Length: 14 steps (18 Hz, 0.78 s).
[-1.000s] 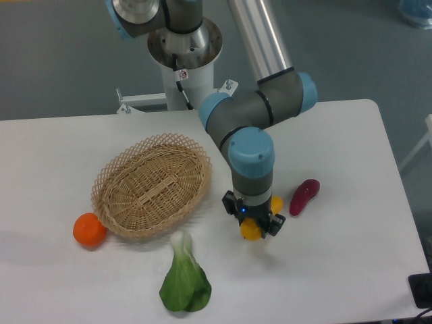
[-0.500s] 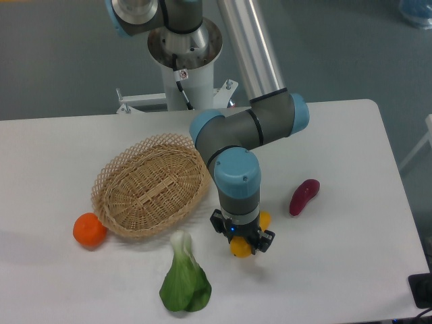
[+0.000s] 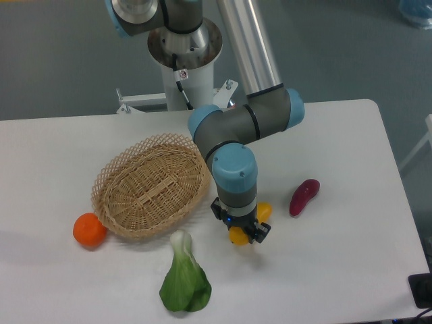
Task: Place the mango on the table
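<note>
While the pincer [image 3: 241, 231] is clamped on the mango [image 3: 262, 212], it stands low over the white worktop [image 3: 351, 155], between wicker basket [image 3: 152, 185] and eggplant [image 3: 304, 196].

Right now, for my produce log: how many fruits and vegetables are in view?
4: mango in the gripper, orange left of the basket, leafy green in front, purple vegetable at right.

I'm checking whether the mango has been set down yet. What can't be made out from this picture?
- Mango: mostly hidden by the gripper and wrist; only yellow ends show.
- Whether the mango touches the table: hidden by the gripper body.
- Jaws: seen from above, so their grip is unclear.
- Dark object at the lower right: cut off by the frame edge.
</note>
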Tool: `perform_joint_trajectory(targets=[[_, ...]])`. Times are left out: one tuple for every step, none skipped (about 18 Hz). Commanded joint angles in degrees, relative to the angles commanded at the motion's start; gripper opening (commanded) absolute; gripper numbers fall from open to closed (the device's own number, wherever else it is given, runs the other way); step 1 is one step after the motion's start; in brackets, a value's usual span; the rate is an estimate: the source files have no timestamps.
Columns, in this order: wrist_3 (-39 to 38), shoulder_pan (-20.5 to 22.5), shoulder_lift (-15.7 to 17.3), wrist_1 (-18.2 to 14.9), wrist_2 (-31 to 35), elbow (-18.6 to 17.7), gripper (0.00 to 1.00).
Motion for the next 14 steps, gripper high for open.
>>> perform_joint_trajectory(targets=[[0.00,0.00,0.00,0.00,0.00,-0.09,0.48],[0.17,0.00,0.00,0.00,0.00,0.00,0.53],[0.26,0.00,0.00,0.00,-0.09,0.00,0.59],[0.35,0.00,0.00,0.00,0.00,0.00,0.67],[0.35,0.00,-0.09,0.00,0.00,0.00,0.73],[0.35,0.00,-0.09,0.00,0.00,0.09,0.74],[0.44,0.00,-0.09,0.09,-0.09,0.17,0.80],[0.35,0.09,0.00,0.00,-0.09,0.26,0.90],[0.18,0.17,0.00,0.00,0.00,0.44,1.00],[-0.08,0.18,0.09,0.00,0.00,0.61,1.00],[-0.09,0.52,0.35,0.00,-0.09,0.62,1.00],[-0.09,0.88,0.61,0.00,-0.09,0.53,1.00],[0.00,1.23,0.70,-0.09,-0.17,0.70,1.00],[0.17,2.01,1.22,-0.09,-0.52,0.70,1.00]])
